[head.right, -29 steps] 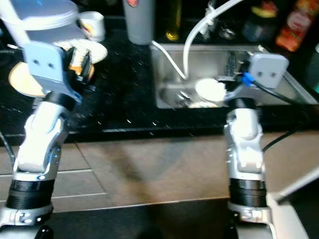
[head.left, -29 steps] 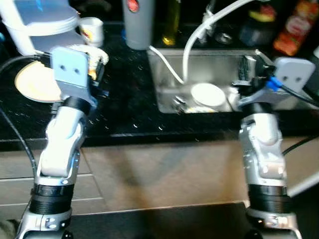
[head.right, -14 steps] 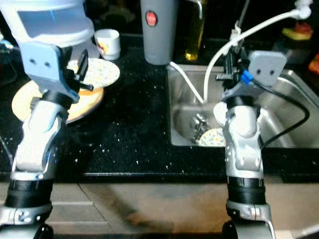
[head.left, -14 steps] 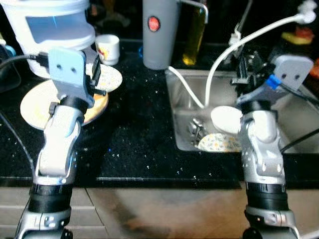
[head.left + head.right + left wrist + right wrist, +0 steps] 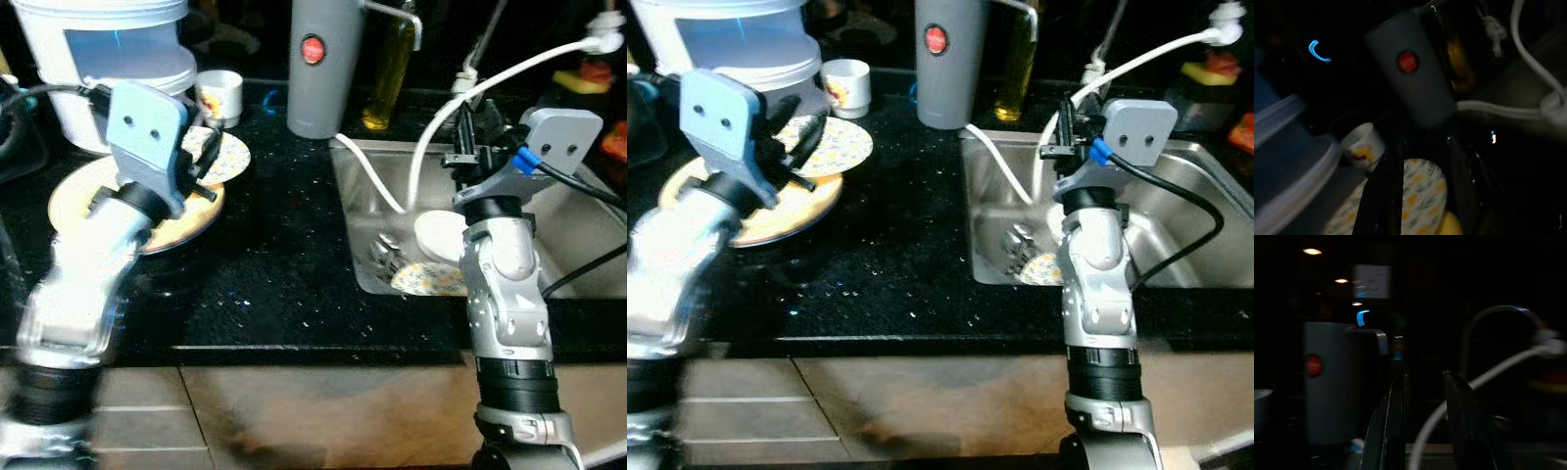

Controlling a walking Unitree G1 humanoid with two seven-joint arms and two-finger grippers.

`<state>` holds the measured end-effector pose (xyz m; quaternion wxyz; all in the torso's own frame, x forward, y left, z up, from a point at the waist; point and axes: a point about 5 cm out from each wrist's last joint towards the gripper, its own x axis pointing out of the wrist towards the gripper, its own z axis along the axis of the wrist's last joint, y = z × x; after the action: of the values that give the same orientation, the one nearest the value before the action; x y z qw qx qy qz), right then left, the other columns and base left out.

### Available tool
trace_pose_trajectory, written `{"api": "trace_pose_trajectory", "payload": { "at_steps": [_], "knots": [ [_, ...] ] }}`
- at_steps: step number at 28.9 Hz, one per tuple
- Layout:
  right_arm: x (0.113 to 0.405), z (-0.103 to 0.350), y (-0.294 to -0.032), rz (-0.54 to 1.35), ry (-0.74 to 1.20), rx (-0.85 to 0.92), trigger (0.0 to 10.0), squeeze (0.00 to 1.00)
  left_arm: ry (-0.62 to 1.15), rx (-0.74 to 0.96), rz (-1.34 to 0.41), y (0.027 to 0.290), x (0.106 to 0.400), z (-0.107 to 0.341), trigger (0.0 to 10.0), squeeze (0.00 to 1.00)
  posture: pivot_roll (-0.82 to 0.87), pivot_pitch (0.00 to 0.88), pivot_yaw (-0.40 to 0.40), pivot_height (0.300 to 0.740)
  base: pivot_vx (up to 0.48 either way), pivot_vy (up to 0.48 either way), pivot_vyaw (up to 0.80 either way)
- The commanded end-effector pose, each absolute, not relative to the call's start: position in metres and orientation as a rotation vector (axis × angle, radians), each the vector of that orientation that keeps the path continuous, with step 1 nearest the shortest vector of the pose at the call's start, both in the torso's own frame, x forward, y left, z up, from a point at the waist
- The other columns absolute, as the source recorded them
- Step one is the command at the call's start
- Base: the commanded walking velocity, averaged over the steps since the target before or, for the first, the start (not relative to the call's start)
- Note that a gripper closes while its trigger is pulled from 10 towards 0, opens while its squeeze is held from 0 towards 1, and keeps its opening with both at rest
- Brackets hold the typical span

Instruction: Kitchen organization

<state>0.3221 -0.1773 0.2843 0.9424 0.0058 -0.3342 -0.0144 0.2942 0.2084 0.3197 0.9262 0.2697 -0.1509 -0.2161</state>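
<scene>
A floral plate (image 5: 227, 157) rests on a larger yellow plate (image 5: 83, 201) on the black counter, left of the sink (image 5: 364, 211). My left gripper (image 5: 201, 164) hangs open well above the floral plate (image 5: 1420, 200), which shows between its fingers (image 5: 1383, 191). Inside the sink lie a white dish (image 5: 441, 233), another floral plate (image 5: 428, 282) and some cutlery (image 5: 384, 253). My right gripper (image 5: 472, 132) is held above the sink, open and empty, its fingers (image 5: 1393, 431) pointing towards the back of the counter.
A grey flask with a red button (image 5: 320, 64), an oil bottle (image 5: 389, 64), a small white cup (image 5: 221, 93) and a large white tub (image 5: 108, 49) stand along the back. A white hose (image 5: 436, 117) arcs into the sink. The counter's front edge (image 5: 294, 345) runs below.
The camera has come closer to the counter and settled. My left arm has swung forward and tilted over the plates, still blurred. The right gripper stays above the sink.
</scene>
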Motion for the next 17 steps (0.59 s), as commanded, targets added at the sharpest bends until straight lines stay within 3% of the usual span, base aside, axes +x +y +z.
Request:
{"api": "trace_pose_trajectory", "payload": {
  "at_steps": [1,2,4,8,9,11,12,17],
  "knots": [
    [0.323,0.283,-0.174,-0.004,-0.671,0.009,10.0,0.0,-0.197,0.665,-0.496,0.232,0.299,0.325,10.0,0.0,0.18,0.072,-0.046,0.74,0.0,0.0,0.0],
    [0.323,0.283,-0.174,-0.004,-0.671,0.009,10.0,0.0,-0.197,0.665,-0.496,0.232,0.299,0.325,10.0,0.0,0.18,0.072,-0.046,0.74,0.0,0.0,0.0],
    [0.324,0.283,-0.173,0.007,-0.67,0.011,10.0,0.0,-0.08,0.83,-0.473,0.259,0.31,0.323,10.0,0.0,0.19,0.072,-0.046,0.74,0.0,0.0,0.0],
    [0.324,0.283,-0.17,0.012,-0.668,0.013,10.0,0.0,0.021,1.001,-0.48,0.269,0.325,0.312,10.0,0.0,0.19,0.071,-0.036,0.74,0.0,0.0,0.0],
    [0.323,0.282,-0.17,0.012,-0.668,0.012,10.0,0.0,0.076,1.112,-0.519,0.271,0.33,0.302,10.0,0.16,0.18,0.071,-0.026,0.74,0.0,0.0,0.0],
    [0.323,0.282,-0.17,0.011,-0.669,0.012,10.0,0.0,0.121,1.182,-0.557,0.271,0.331,0.295,10.0,0.16,0.18,0.071,-0.026,0.74,0.0,0.0,0.0],
    [0.322,0.281,-0.17,0.006,-0.669,0.013,10.0,0.0,0.15,1.229,-0.573,0.272,0.332,0.291,10.0,1.0,0.17,0.073,-0.018,0.74,0.0,0.0,0.0],
    [0.319,0.278,-0.175,-0.009,-0.656,0.012,10.0,0.0,0.195,1.302,-0.634,0.269,0.338,0.287,10.0,1.0,0.17,0.074,-0.019,0.74,0.0,0.0,0.0]
  ]
}}
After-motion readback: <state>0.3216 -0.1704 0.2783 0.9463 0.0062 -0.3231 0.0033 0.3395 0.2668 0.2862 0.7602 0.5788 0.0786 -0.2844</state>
